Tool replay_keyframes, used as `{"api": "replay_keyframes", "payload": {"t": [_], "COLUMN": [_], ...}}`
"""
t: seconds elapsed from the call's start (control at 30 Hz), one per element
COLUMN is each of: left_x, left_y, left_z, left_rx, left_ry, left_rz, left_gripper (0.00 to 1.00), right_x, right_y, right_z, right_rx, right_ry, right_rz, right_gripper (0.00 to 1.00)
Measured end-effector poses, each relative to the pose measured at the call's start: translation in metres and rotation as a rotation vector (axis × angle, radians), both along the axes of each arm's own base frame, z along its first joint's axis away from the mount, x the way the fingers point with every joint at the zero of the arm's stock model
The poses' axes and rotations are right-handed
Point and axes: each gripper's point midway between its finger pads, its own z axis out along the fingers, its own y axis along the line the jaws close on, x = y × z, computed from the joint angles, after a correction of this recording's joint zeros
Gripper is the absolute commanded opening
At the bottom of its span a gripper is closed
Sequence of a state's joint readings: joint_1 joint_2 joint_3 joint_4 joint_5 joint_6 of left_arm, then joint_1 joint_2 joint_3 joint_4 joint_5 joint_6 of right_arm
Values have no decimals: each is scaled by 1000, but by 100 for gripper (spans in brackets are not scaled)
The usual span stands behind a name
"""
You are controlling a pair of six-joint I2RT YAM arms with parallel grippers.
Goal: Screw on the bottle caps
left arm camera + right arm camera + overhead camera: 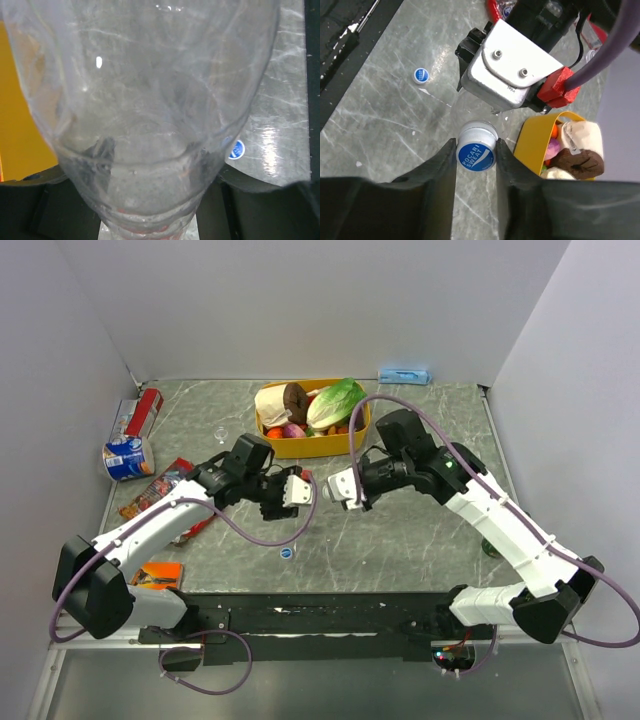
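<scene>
My left gripper [290, 490] is shut on a clear bottle [160, 100], held at a tilt with its neck pointing up. The bottle fills the left wrist view, and the dark fingers [30, 205] press on its lower body. My right gripper [340, 488] faces it and is shut on a blue cap with a white skirt [476, 147], held between its fingers [440, 170]. The cap sits at the bottle's neck end. I cannot tell whether it is on the thread. Another blue cap [287, 552] lies on the table in front, also in the right wrist view [421, 75] and the left wrist view [237, 149].
A yellow tub [300, 447] of toy food stands just behind the grippers. A small clear round thing [221, 433] lies left of it. Cans [125, 458] and snack packets [160, 485] lie at the left. A dark green bottle [490, 548] is partly hidden behind the right arm.
</scene>
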State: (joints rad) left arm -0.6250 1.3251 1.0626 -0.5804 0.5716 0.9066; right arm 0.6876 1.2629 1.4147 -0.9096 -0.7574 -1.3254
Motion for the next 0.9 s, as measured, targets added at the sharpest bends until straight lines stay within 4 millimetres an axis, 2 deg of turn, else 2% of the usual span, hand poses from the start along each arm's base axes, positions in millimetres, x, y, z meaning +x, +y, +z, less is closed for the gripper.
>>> {"api": "replay_keyframes", "payload": {"t": [0.07,0.13,0.2,0.33,0.4,0.47,0.5,0.53,0.57,0.67,0.77,0.83,0.9], "left_x": [5,15,28,67,83,92,96,99,101,108,103,98,87], "left_y": [0,-2,0,10,20,21,22,23,24,20,2,-10,-14], "left_z": [1,2,3,16,16,12,10,8,7,6,24,30,25], "left_rx": [1,-14,-15,-41,-11,16,27,38,47,54,-6,-40,-28], "left_ry": [-15,-47,-107,-289,-357,-397,-413,-427,-437,-460,-469,-455,-414], "left_rz": [26,84,182,490,610,680,710,738,755,800,774,729,652], "left_gripper": [1,1,1,1,1,1,1,1,1,1,1,1,1], "right_x": [4,15,29,70,87,98,104,110,115,124,139,144,150], "right_y": [0,1,3,11,10,7,4,3,2,4,9,8,1], "right_z": [0,0,3,10,3,-6,-10,-13,-16,-21,-20,-7,16], "right_rx": [0,-7,-6,31,59,56,52,52,54,69,119,164,226], "right_ry": [35,106,245,679,855,960,1015,1064,1108,1219,1283,1314,1281], "right_rz": [-48,-155,-298,-646,-786,-908,-970,-1022,-1064,-1124,-1106,-1046,-968], "right_gripper": [0,0,0,0,0,0,12,30,56,87,95,95,92]}}
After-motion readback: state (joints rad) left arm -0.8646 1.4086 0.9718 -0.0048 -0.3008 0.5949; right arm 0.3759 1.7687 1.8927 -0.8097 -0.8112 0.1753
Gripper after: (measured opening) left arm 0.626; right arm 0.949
